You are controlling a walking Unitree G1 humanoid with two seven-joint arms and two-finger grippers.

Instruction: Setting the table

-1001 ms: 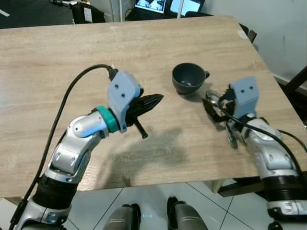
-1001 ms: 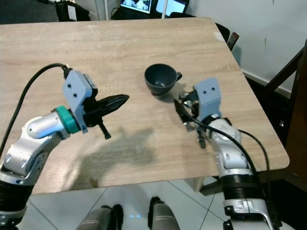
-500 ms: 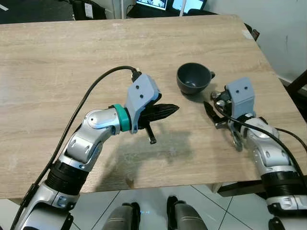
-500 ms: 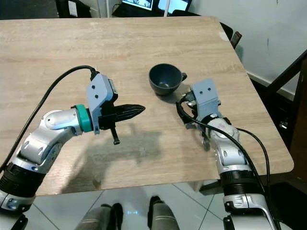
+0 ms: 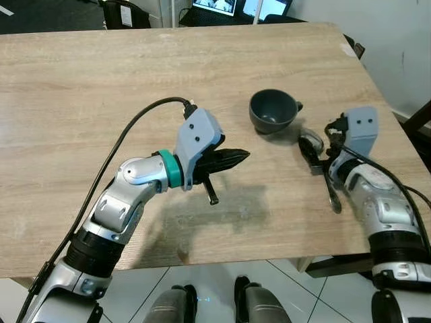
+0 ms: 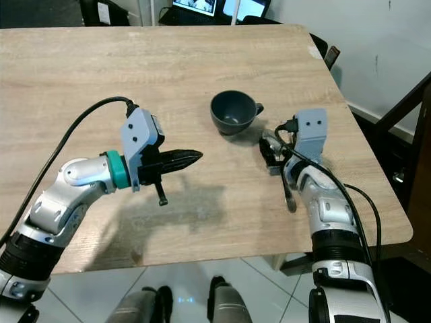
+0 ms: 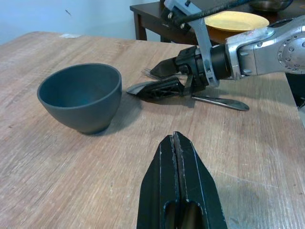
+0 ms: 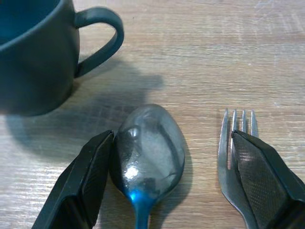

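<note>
Light wooden table (image 5: 101, 81): a dark grey ceramic cup (image 5: 272, 110) stands upright toward its right side, handle pointing right. Just beside it lie a metal spoon (image 8: 148, 148) and a metal fork (image 8: 232, 157), side by side. The right gripper (image 8: 174, 183) sits low over them, fingers spread, straddling the spoon bowl; one pad appears to touch the fork, though contact is uncertain. The left gripper (image 5: 232, 159) hovers above the table left of the cup, fingers pressed together, empty
</note>
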